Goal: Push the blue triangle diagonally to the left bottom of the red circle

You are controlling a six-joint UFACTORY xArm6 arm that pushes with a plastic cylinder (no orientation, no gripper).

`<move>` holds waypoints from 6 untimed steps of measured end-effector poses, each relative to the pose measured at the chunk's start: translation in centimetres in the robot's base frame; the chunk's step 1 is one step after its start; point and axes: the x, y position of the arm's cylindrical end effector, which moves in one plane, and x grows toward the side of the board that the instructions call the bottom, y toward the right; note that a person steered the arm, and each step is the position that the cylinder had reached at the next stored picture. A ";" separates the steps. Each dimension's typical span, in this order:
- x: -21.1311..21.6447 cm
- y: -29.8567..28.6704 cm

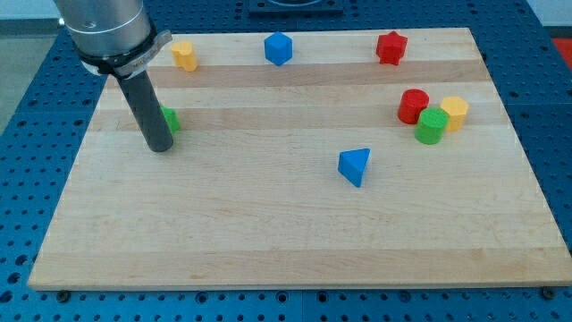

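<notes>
The blue triangle (354, 165) lies on the wooden board (268, 233), right of centre. The red circle (413, 105) stands at the view's right, up and to the right of the triangle. A green cylinder (431, 126) touches its lower right side and a yellow block (454, 113) stands just right of it. My tip (160, 147) rests on the board at the view's left, far to the left of the blue triangle. It stands against a green block (169, 119) that the rod partly hides.
A yellow block (184, 55), a blue block (278, 48) and a red star (391, 47) stand along the view's top edge of the board. The board sits on a blue perforated table (36, 98).
</notes>
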 end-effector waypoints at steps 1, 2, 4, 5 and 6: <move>1.6 2.1; 3.0 6.2; 3.1 15.1; 3.1 19.0; 3.1 22.9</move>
